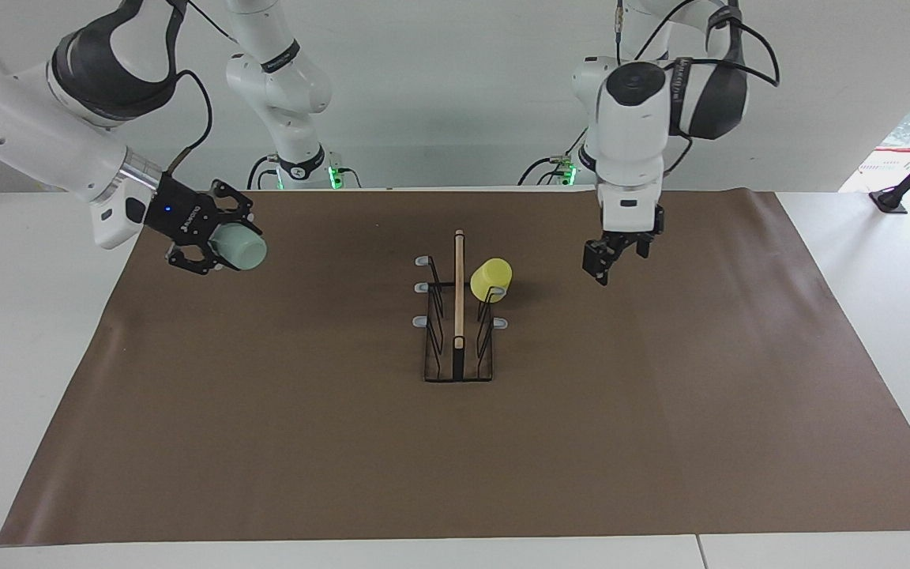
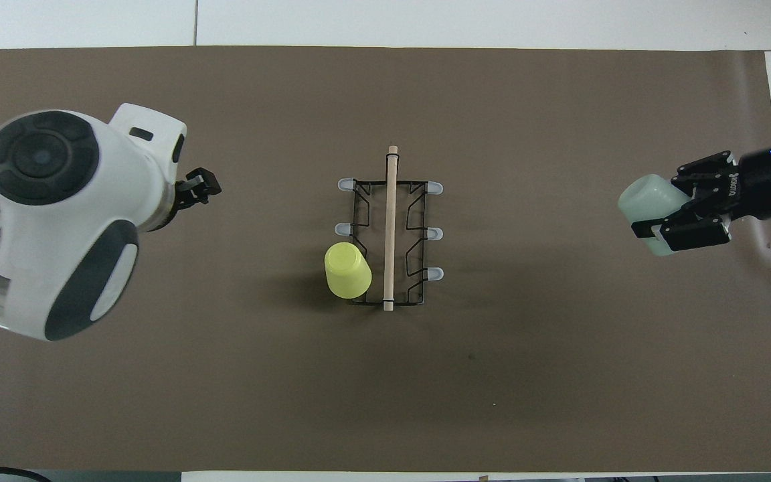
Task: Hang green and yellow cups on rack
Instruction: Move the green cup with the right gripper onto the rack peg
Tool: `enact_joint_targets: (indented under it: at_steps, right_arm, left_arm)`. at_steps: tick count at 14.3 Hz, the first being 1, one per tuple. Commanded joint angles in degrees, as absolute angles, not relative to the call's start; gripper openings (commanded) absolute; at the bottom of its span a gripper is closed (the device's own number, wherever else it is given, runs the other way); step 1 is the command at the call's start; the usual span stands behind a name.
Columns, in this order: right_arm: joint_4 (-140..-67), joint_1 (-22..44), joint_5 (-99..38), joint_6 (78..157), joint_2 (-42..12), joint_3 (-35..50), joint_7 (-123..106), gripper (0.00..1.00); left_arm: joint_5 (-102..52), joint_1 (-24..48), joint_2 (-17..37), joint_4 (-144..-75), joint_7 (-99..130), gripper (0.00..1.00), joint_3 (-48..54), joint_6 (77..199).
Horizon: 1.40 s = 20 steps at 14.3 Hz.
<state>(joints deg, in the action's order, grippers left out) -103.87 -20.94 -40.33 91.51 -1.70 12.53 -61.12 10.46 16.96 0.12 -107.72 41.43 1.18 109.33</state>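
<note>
The rack (image 1: 459, 300) stands mid-table on the brown mat, its wood bar running away from the robots; it also shows in the overhead view (image 2: 391, 227). The yellow cup (image 1: 491, 278) hangs upside down and tilted on the prong nearest the robots on the left arm's side (image 2: 349, 270). My right gripper (image 1: 226, 249) is shut on the green cup (image 1: 246, 249), held sideways in the air over the mat's edge at the right arm's end (image 2: 640, 197). My left gripper (image 1: 609, 257) hangs open and empty over the mat, beside the rack toward the left arm's end (image 2: 201, 187).
The brown mat (image 1: 265, 435) covers most of the white table. The rack's other five grey-tipped prongs carry nothing. A black stand (image 1: 889, 201) sits on the white table at the left arm's end.
</note>
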Motion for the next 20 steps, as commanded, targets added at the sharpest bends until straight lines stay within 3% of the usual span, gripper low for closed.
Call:
enact_joint_targets:
  at_steps: [1,6,11,15,20]
  right_arm:
    - [-112.2,-17.7,-51.2,94.8,3.2,12.7,-63.4,0.0]
    - [-122.8,-14.1,-69.1,104.7,7.2,12.7,-70.7,0.0]
    - [-130.6,-4.1,-91.4,114.6,6.9,12.7,-83.8,0.0]
    - [-137.6,1.6,-104.8,117.4,7.6,12.7,-100.2,0.0]
    - [-140.9,2.3,-112.2,117.0,6.8,12.8,-109.4,0.0]
  left_arm:
    - [5.2,9.8,-1.3,-108.5,27.7,1.0,1.8,109.4]
    - [0.5,2.5,-2.9,-105.7,11.3,1.0,1.8,107.2]
    - [-2.1,0.5,-2.0,-94.8,7.2,1.0,1.6,93.3]
    - [-2.3,-0.3,1.2,-87.6,5.6,1.0,1.6,86.5]
    - [-2.5,0.1,-1.0,-91.3,2.8,1.0,1.9,84.1]
